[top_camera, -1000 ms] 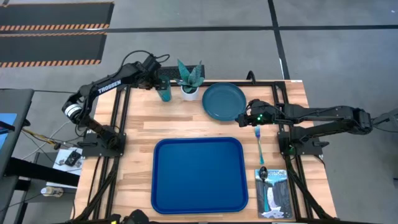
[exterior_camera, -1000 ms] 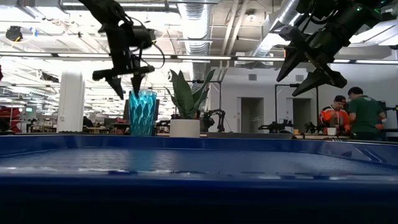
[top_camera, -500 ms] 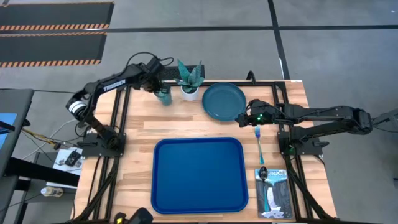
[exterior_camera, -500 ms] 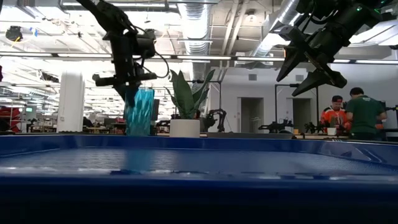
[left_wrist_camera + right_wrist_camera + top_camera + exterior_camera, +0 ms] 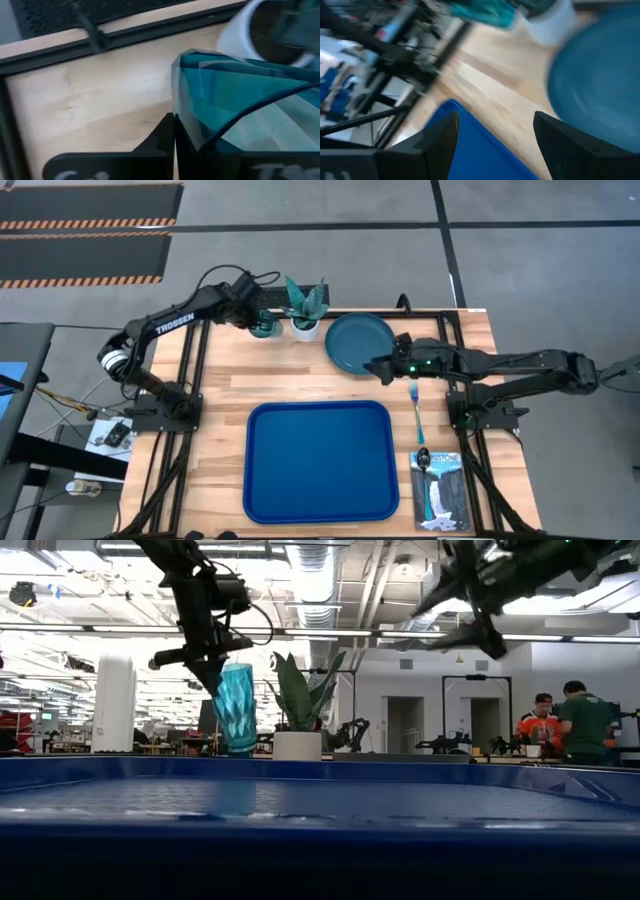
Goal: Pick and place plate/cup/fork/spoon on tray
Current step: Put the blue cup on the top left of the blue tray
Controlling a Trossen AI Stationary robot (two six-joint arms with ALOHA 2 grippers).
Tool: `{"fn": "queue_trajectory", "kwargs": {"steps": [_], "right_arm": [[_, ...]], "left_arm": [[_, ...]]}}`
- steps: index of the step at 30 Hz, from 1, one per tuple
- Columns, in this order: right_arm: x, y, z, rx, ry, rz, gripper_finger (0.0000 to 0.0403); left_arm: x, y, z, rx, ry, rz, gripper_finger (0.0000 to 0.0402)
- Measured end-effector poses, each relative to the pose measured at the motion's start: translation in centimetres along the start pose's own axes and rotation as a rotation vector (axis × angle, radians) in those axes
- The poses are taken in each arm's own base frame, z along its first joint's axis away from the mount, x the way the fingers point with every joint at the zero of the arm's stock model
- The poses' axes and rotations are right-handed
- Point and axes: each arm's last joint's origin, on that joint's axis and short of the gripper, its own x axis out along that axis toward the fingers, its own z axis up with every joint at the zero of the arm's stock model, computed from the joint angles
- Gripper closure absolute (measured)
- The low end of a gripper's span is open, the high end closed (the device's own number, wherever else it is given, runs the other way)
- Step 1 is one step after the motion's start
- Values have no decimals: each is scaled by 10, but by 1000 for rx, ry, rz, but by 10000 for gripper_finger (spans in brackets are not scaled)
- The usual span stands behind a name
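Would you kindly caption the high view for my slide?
Left hand grips the cup; right hand hovers over the plate.

Even overhead lighting, soft shadows, low view backlit by ceiling strip lights at 12 o'clock, right wrist view motion-blurred throughout.

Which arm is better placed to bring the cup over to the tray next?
Left. Its end effector is shut on the cup, tilted beside the white pot. The right end effector is open at the plate's near edge, far from the cup; the tray has nothing on it.
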Motion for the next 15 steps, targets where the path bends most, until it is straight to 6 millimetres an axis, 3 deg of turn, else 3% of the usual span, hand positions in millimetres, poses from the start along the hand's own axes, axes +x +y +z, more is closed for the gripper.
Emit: {"fn": "queue_trajectory", "kwargs": {"steps": [3, 10, 15], "right_arm": [[-1, 10, 3, -127, -53, 72, 121], [-1, 33, 23, -240, -97, 14, 121], [24, 61, 43, -323, -76, -46, 121]], "left_arm": [[-12, -9, -4, 19, -39, -50, 399], [-46, -33, -26, 206, -133, -146, 399], [-67, -48, -47, 277, -214, -133, 399]]}}
